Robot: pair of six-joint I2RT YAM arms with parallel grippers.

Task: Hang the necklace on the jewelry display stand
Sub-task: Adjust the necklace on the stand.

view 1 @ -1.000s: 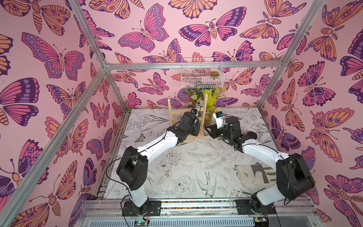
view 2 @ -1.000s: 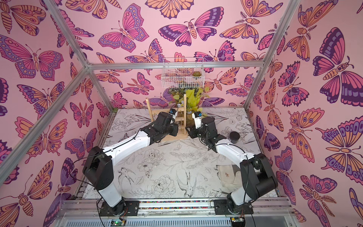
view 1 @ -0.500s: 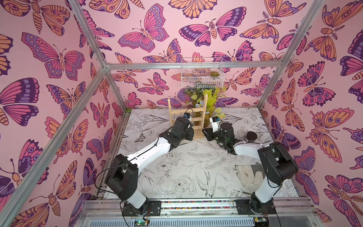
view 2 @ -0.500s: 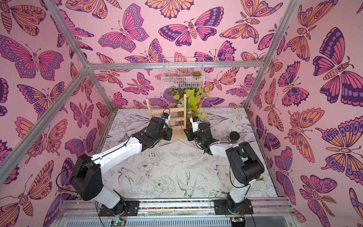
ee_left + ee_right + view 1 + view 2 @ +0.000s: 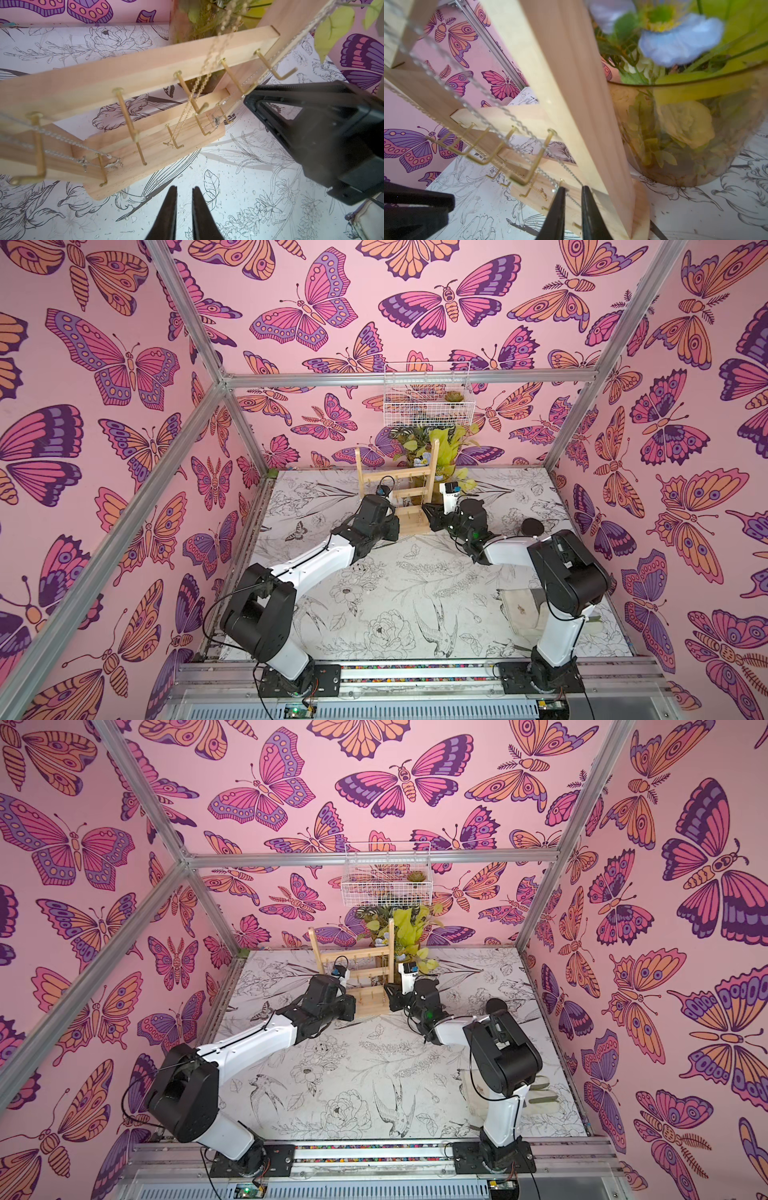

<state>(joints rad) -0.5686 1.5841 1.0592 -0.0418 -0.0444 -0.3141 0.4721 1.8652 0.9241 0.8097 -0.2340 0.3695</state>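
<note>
Grippers (image 5: 184, 188) (image 5: 573, 188) 2, stand (image 5: 433, 464) 1, necklaces (image 5: 196, 89) perhaps 3

White tubular links (image 5: 316, 560), chunky black joints (image 5: 569, 576), thin looping black cables (image 5: 205, 616), slim tapered black fingers (image 5: 169, 212)

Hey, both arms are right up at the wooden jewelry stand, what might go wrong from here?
The right gripper straddles a thin chain hanging from the jewelry stand; a pull may drag it off or tip the stand. It sits beside gold hooks carrying other chains, so snagging is possible. A shoved stand could hit the glass vase right behind it.
</note>
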